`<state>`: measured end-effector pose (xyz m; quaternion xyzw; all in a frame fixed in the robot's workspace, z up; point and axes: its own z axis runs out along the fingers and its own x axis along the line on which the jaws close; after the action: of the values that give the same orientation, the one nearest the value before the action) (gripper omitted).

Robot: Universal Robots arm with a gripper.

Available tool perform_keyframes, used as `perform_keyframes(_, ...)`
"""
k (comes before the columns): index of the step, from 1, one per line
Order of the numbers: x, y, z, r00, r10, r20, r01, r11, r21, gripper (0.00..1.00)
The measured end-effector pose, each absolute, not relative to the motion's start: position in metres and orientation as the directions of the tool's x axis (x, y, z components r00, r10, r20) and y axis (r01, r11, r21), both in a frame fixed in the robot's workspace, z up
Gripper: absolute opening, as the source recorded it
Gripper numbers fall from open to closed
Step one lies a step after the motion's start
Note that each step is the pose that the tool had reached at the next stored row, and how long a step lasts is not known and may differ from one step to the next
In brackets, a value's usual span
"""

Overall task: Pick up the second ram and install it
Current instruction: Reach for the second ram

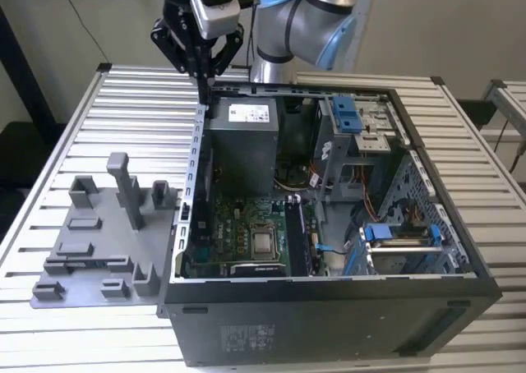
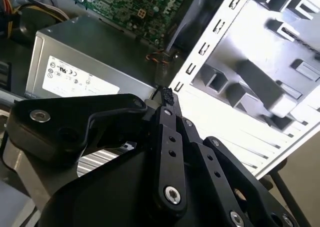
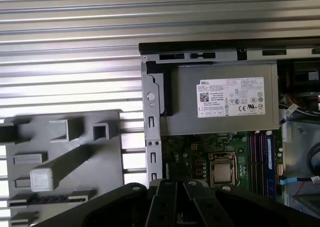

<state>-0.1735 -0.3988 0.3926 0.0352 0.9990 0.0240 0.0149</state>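
Overhead, you have free room above the tabletop (image 1: 66, 110), but the case (image 1: 329, 324) wall is a thin metal edge just under the claw (image 1: 203, 72). The ram is still seated in its slots: I judge it light, stiff and fragile, so grip its top edge, never the contacts.

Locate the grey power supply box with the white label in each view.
Exterior view: the power supply sits in the case's far corner, towards the exterior view's left.
Second wrist view: it lies beside the motherboard, label showing.
First wrist view: it lies against the case wall, label showing.
Shared landmark: the green motherboard bordering it.
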Motion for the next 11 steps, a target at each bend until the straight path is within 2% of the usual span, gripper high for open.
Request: perform_keyframes(11,-0.203,-0.399,0.393,-0.997,0.071,-0.034,0.070,0.996,0.049,0.11)
